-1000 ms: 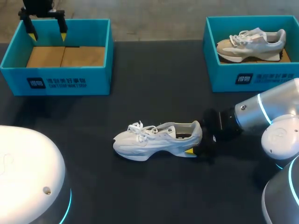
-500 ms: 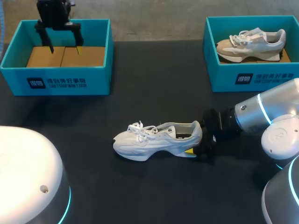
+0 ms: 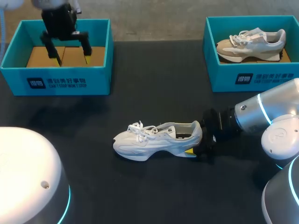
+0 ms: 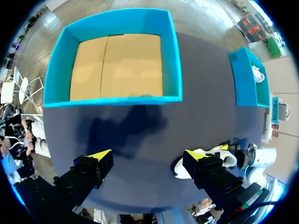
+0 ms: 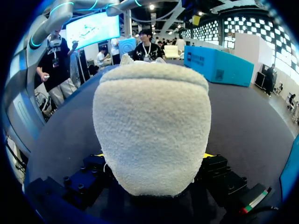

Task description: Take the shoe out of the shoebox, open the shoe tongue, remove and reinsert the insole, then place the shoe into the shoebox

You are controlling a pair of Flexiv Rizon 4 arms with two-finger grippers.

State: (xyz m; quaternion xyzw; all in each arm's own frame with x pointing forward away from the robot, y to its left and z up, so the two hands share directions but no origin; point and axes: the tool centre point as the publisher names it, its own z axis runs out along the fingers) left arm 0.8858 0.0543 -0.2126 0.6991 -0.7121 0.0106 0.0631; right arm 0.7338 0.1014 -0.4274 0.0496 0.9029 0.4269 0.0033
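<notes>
Fingers [image 3: 190,151] of my right gripper [image 5: 154,157] clamp the shoe [image 3: 154,140] by its heel, toe toward the worktop's [image 3: 149,93] left edge. My left gripper [image 4: 147,156] gapes empty, well apart in front of the far-left shoebox [image 3: 56,83].

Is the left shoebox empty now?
Empty: the left shoebox shows only its bare tan floor; the white shoe stands on the table.

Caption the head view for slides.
Right arm clamps the white shoe at its heel; left arm, jaws open, hangs near the left shoebox.
</notes>
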